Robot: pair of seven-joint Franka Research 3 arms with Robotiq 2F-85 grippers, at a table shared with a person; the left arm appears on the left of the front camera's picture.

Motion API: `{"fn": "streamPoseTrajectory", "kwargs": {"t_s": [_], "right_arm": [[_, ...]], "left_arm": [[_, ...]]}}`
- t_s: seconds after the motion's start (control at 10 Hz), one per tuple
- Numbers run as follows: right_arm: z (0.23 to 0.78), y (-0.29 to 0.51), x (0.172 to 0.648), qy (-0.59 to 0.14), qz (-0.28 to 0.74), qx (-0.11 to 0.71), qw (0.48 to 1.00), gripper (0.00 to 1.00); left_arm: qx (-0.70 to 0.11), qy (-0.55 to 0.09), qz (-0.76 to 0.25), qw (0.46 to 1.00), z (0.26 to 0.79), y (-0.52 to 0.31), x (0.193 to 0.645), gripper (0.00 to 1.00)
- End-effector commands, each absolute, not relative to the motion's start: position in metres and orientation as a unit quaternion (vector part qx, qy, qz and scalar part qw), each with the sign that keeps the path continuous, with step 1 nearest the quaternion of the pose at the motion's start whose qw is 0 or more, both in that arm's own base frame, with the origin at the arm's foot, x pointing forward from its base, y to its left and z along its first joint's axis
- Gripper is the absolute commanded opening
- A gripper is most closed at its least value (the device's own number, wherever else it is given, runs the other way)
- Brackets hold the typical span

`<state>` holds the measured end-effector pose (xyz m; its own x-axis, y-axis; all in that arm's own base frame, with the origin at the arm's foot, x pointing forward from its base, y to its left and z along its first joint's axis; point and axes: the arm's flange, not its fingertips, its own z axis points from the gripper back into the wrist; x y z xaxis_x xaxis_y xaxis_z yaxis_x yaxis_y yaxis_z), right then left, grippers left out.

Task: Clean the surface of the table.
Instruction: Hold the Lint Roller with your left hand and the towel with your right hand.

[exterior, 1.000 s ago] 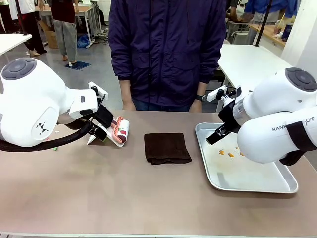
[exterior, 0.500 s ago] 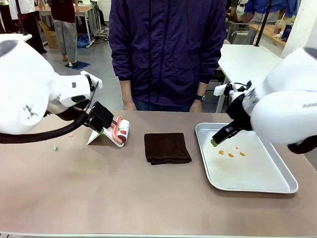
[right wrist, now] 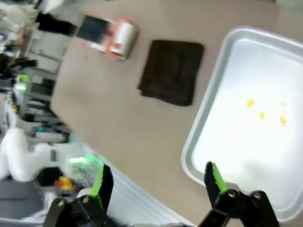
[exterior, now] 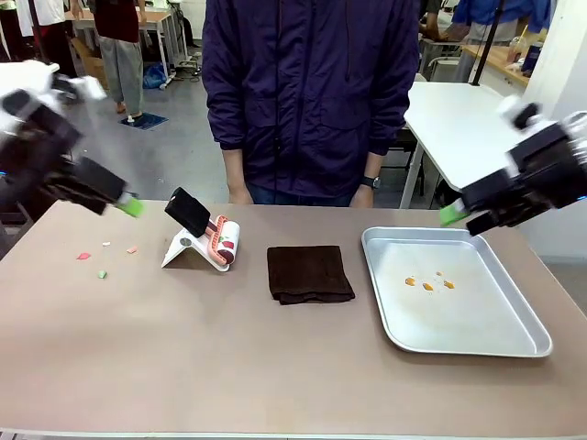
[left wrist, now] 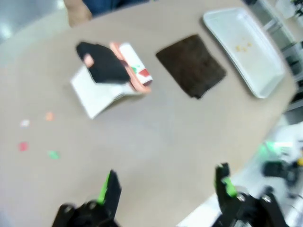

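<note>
Desk (exterior: 183, 367) spanned the front view, with scraps (exterior: 96, 261) at 9 o'clock and a brown cloth (exterior: 310, 273) at centre, while left fingers (exterior: 128, 206) and right fingers (exterior: 452, 215) hung spread and empty above opposite ends, so a loose cloth pinch could scatter scraps overboard.

The broad rectangular brownish-taupe table (exterior: 229, 367) has a smooth, matt top. At three o'clock on it, the silver rectangular metal tray (exterior: 477, 321) shows a dull satin sheen. Mid-table, the dark brown folded cloth (exterior: 309, 273) looks soft and napped. At ten o'clock, the black roller handle (exterior: 188, 211) looks like matt plastic.
</note>
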<state>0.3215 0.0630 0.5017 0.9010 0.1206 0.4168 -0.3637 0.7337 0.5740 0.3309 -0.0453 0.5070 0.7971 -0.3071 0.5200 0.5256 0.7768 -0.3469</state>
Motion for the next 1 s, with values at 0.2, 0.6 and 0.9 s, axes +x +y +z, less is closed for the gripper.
{"fn": "streamPoseTrajectory", "kwargs": {"t_s": [0.2, 0.6, 0.9], "right_arm": [[0.455, -0.057, 0.274, -0.231, -0.005, 0.503, 0.833, 1.00], [0.416, -0.145, 0.278, -0.230, -0.094, 0.563, 0.788, 1.00], [0.425, -0.169, 0.282, -0.223, -0.113, 0.557, 0.792, 1.00]], "left_arm": [[-0.396, -0.243, -0.128, 0.876, 0.329, 0.097, 0.343, 1.00], [-0.510, -0.343, 0.002, 0.789, 0.399, 0.149, 0.236, 1.00], [-0.510, -0.379, 0.049, 0.771, 0.393, 0.130, 0.230, 1.00]]}}
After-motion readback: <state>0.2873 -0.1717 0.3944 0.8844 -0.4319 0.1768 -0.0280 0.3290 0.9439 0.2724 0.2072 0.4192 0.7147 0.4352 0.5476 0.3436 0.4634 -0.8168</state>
